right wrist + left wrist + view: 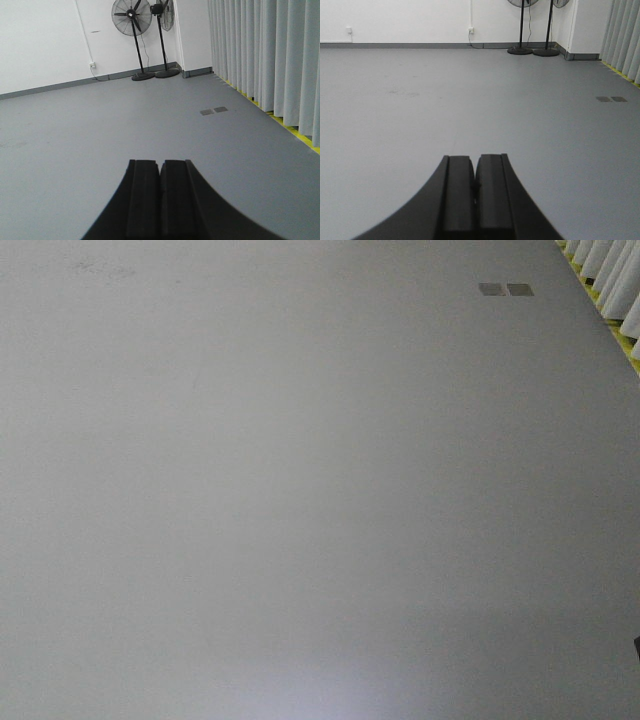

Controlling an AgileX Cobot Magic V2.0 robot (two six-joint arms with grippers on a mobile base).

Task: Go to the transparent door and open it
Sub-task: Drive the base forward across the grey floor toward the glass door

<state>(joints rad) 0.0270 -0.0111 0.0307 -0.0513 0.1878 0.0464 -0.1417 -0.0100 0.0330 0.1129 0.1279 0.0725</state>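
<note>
The transparent door is out of view in all three views. My left gripper (474, 159) is shut with nothing between its black fingers, held above bare grey floor. My right gripper (160, 162) is likewise shut and empty over the same floor. The front view holds mostly grey floor (300, 490) and neither gripper.
Two black pedestal fans (132, 20) stand at the far white wall (410, 20), their bases (520, 50) on the floor. Pale vertical curtains (270, 55) run along the right side above a yellow floor strip (300, 137). Two small dark floor plates (505, 289) lie ahead on the right.
</note>
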